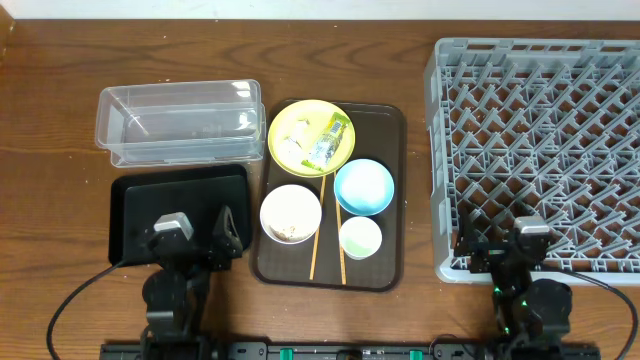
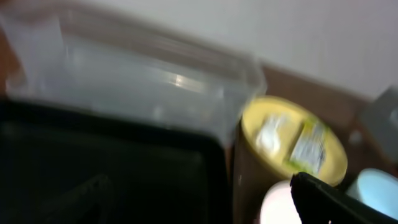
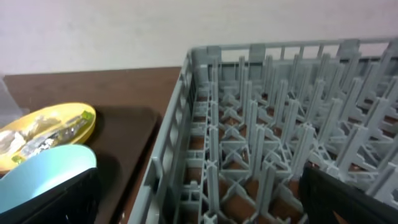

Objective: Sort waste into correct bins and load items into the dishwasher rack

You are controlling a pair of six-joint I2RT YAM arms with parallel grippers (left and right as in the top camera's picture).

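A yellow plate [image 1: 310, 112] on the brown serving tray holds the yellow-green wrapper [image 1: 331, 139] and a white crumpled scrap [image 1: 297, 137]. Below it are the light blue bowl [image 1: 364, 187], the white bowl [image 1: 291, 213] with rice-like leftovers, the small pale cup [image 1: 360, 238] and two chopsticks [image 1: 317, 235]. The clear tub [image 1: 180, 122] and black tray [image 1: 135, 200] lie at the left. The grey rack [image 1: 540, 150] is at the right. My left gripper [image 1: 196, 238] [image 2: 196, 186] is open over the black tray [image 2: 112, 168]. My right gripper [image 1: 510, 246] [image 3: 198, 180] is open over the rack's [image 3: 261, 124] near left corner.
The dark brown serving tray [image 1: 388, 125] sits between the bins and the rack and bears all the dishes. The left wrist view shows the tub [image 2: 137, 81] and plate [image 2: 292, 137], blurred. The right wrist view shows the plate [image 3: 50, 127] and blue bowl [image 3: 43, 171].
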